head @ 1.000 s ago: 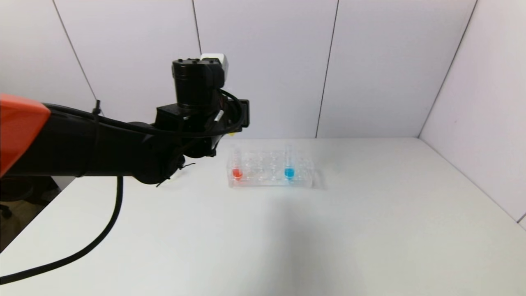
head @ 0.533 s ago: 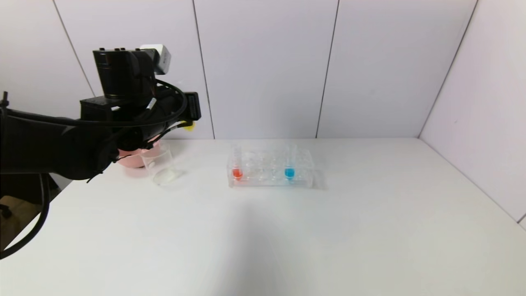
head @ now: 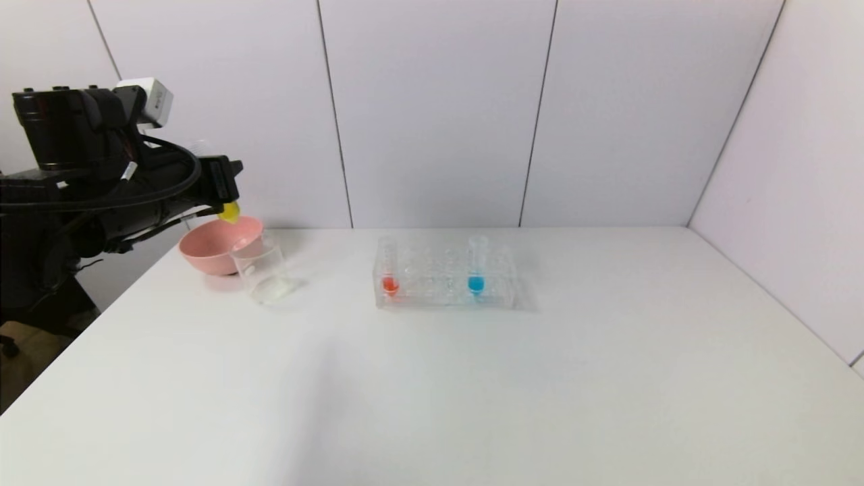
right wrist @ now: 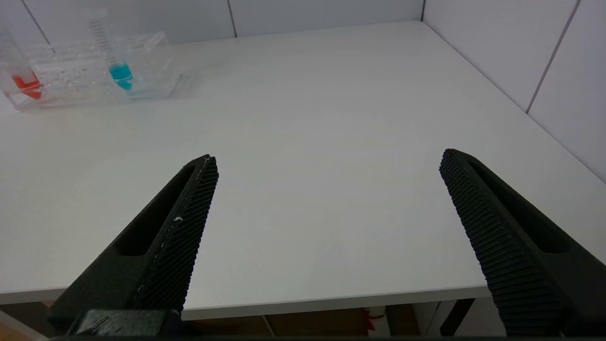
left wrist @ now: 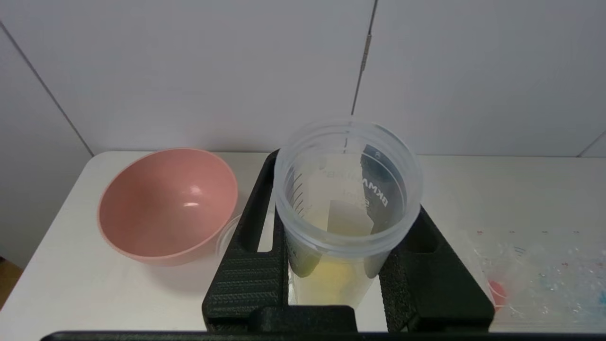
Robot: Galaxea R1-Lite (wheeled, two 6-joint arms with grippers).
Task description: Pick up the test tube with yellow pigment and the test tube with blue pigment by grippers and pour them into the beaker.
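My left gripper (head: 224, 183) is shut on the test tube with yellow pigment (head: 229, 213) and holds it in the air in front of the pink bowl, just left of the beaker (head: 260, 271). In the left wrist view the tube (left wrist: 348, 189) stands between the black jaws of that gripper (left wrist: 348, 203), open mouth toward the camera and yellow liquid at its bottom. The test tube with blue pigment (head: 476, 271) stands upright in the clear rack (head: 499, 287); it also shows in the right wrist view (right wrist: 118, 71). My right gripper (right wrist: 329, 158) is open and empty over the table's near edge, out of the head view.
A pink bowl (head: 209, 253) sits at the table's far left, touching the beaker; it also shows in the left wrist view (left wrist: 165, 203). A red-bottomed tube (head: 389, 273) stands at the rack's left end. White walls close the back and right.
My left arm has swung left with the yellow tube, from in front of the rack's left end to in front of the pink bowl. The bowl and beaker are now uncovered.
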